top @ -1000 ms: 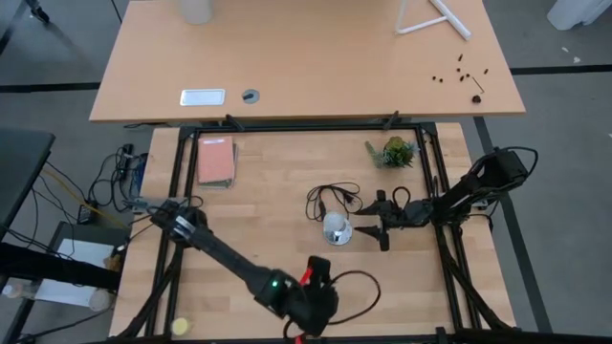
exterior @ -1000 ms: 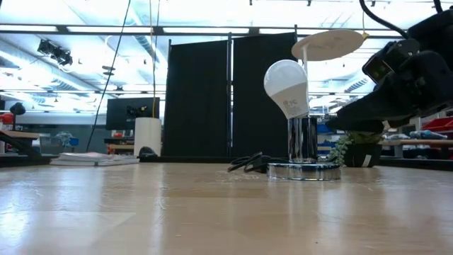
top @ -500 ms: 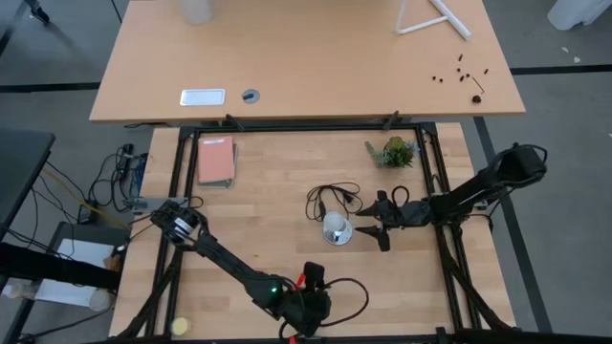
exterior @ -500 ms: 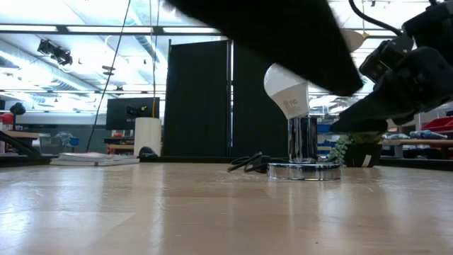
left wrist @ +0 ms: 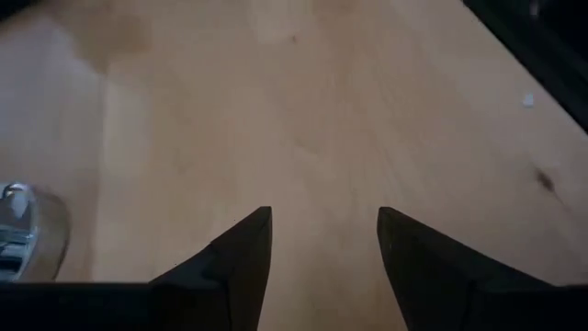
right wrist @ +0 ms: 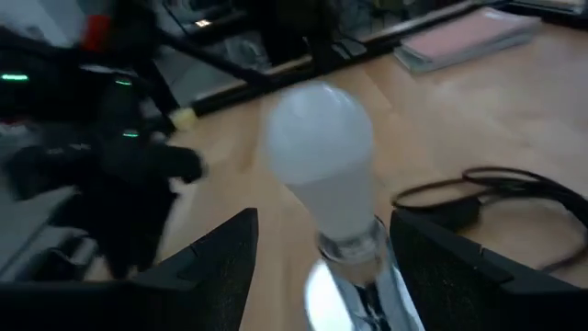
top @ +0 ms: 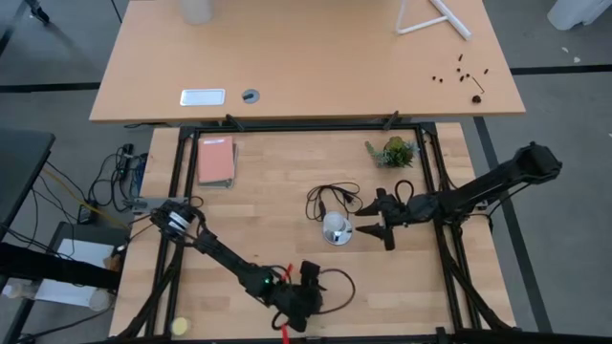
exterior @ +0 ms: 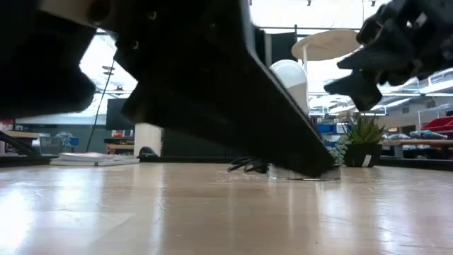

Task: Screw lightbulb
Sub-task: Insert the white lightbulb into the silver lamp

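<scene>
The lightbulb point(right wrist: 322, 161) stood upright in its socket point(top: 337, 232) mid-tabletop, apparently seated. The right gripper point(right wrist: 322, 267) flanked it with jaws released; the left gripper point(left wrist: 322, 248), empty and spread, hung near the front edge. Any further turn would need the right jaws closing first.

Left arm bent low along near edge of counter, left claw point(left wrist: 322, 244) empty, fingers apart. Right arm reaches in from right side, right claw point(top: 375, 218) mid-counter, fingers point(right wrist: 216, 267) spread, holding nothing.
</scene>
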{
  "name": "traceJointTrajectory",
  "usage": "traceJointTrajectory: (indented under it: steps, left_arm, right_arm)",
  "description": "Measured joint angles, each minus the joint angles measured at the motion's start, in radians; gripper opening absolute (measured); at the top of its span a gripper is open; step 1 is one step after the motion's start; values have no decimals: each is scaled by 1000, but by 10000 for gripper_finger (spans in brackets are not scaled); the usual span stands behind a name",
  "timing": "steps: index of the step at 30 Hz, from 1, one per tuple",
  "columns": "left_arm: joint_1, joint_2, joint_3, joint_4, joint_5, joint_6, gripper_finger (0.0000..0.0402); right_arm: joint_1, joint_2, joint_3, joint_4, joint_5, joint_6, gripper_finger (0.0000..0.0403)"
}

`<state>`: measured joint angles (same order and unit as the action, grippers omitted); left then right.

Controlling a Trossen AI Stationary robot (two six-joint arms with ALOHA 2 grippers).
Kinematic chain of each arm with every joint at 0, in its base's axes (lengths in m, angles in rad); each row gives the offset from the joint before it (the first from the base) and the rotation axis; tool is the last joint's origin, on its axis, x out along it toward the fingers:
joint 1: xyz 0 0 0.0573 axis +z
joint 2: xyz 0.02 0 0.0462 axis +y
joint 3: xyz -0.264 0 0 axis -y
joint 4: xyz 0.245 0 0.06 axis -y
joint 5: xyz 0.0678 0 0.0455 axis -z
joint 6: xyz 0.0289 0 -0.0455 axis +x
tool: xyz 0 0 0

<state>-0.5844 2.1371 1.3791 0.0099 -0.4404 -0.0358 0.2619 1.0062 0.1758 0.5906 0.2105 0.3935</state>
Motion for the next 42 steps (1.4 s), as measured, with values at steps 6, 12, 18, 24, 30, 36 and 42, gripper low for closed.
traceJointTrajectory:
  steps: [6, 12, 18, 24, 30, 36, 42]
  left_arm:
    - [11, -133, -244, 242, -19, -92, 201]
    - [50, -205, -435, 476, -120, -256, 201]
    - [123, -202, -459, 537, -153, -344, 202]
    - [179, -201, -459, 605, -190, -279, 235]
    - [233, -201, -459, 608, -199, -233, 294]
    - [264, -200, -459, 630, -145, -179, 304]
    - [285, -199, -459, 631, -146, -171, 295]
  right_arm:
    - [8, -96, 91, -252, -22, 1, 256]
    - [36, -110, 292, -611, 73, -53, 256]
    - [37, -18, 542, -958, 117, -82, 256]
    - [36, 82, 701, -1088, 103, -145, 257]
    - [27, 190, 852, -1219, 55, -221, 272]
    - [10, 321, 1053, -1426, 20, -271, 298]
    - [-12, 462, 1222, -1621, 18, -344, 320]
